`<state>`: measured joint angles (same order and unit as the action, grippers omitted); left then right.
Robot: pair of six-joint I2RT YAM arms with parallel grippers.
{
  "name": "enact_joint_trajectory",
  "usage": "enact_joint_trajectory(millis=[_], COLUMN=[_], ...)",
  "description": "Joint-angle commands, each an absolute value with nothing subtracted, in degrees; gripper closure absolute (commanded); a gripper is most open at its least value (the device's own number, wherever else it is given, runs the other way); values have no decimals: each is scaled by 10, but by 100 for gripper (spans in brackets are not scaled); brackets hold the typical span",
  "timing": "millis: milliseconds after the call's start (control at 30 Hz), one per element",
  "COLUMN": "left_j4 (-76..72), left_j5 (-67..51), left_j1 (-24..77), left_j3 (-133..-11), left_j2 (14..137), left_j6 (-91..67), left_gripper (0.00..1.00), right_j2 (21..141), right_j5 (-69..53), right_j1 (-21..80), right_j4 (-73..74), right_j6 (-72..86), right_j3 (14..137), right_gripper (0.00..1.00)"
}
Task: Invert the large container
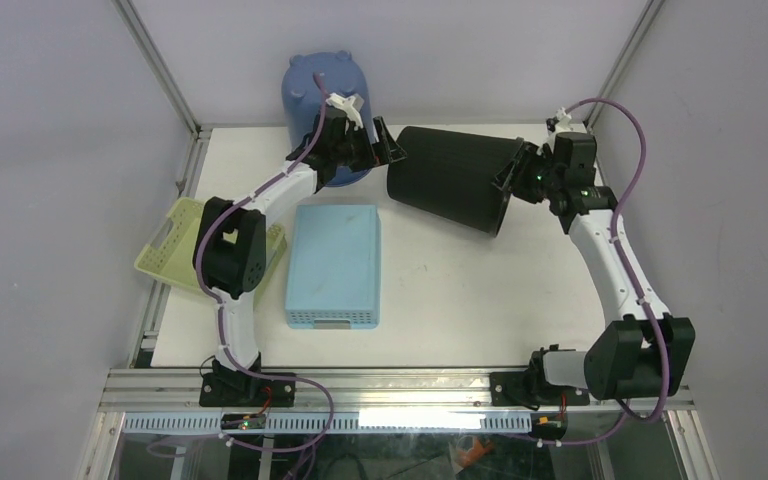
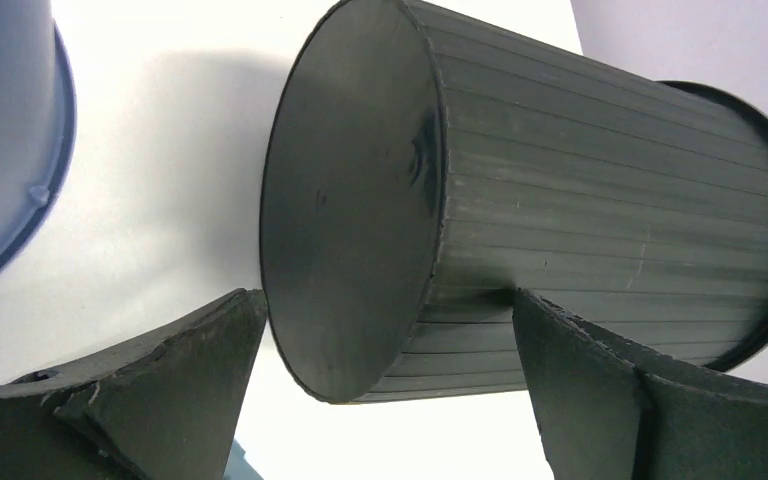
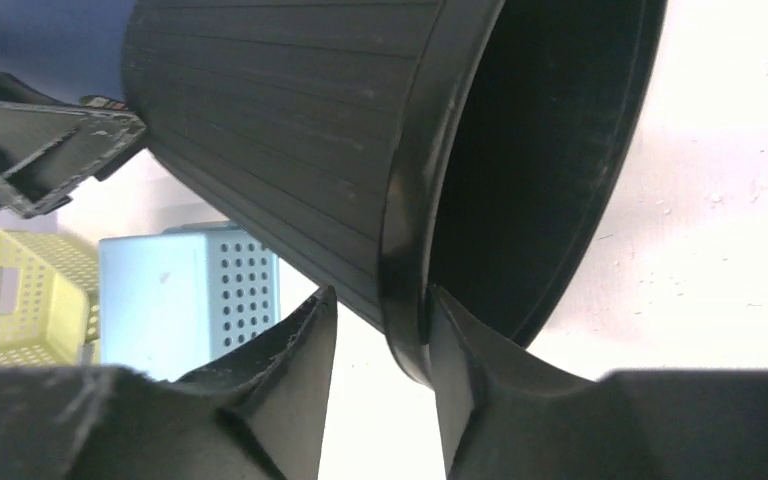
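Straddling black container (image 3: 290,130) rim: right gripper (image 3: 380,300), perhaps loosely

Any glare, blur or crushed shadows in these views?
Top external: sharp, evenly lit, glare on the front rail. Left wrist: black container crisp, its soft shadow on the table. Right wrist: container interior featureless black, table nearly blown out.

The black container (image 2: 580,190) is ribbed matt plastic, its flat base smooth with a dull sheen. The blue bucket (image 2: 0,130) is smooth, faintly glossy plastic. The left end effector (image 2: 385,300) has rough, grainy, matt dark fingers (image 2: 170,380); the counter (image 2: 160,150) is matt white
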<state>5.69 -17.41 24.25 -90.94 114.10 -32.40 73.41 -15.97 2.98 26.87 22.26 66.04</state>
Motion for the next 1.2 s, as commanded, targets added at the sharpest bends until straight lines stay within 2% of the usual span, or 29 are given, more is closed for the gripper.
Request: enact_joint_trajectory(millis=[0, 167, 333, 400, 567, 767, 967, 1167], left_j4=[-22, -33, -38, -42, -44, -33, 17, 50], left_j5=[-251, -286, -295, -296, -303, -306, -298, -296], left_j1=[237, 237, 236, 236, 231, 220, 216, 215], left_j3=[-940, -944, -945, -945, -944, -930, -938, -943], left_j2=[1148, 1161, 1173, 1175, 1172, 1129, 1062, 1015], left_j6=[-343, -347, -349, -349, -349, -333, -297, -278], left_gripper=[1, 1, 1, 1, 1, 1, 1, 1], right_j2=[762, 774, 777, 774, 761, 732, 725, 778], right_j5=[-112, -117, -138, -148, -187, -328, -445, -435], right_j1=[34, 35, 34, 34, 31, -5, -16, -3], right_j4=[252, 234, 226, 217, 190, 64, -193, -482], right_j6=[226, 236, 241, 244, 250, 312, 484, 669], right_j3=[686, 693, 691, 685, 662, 594, 497, 421], right_gripper=[63, 76, 96, 100, 100, 100, 100, 100])
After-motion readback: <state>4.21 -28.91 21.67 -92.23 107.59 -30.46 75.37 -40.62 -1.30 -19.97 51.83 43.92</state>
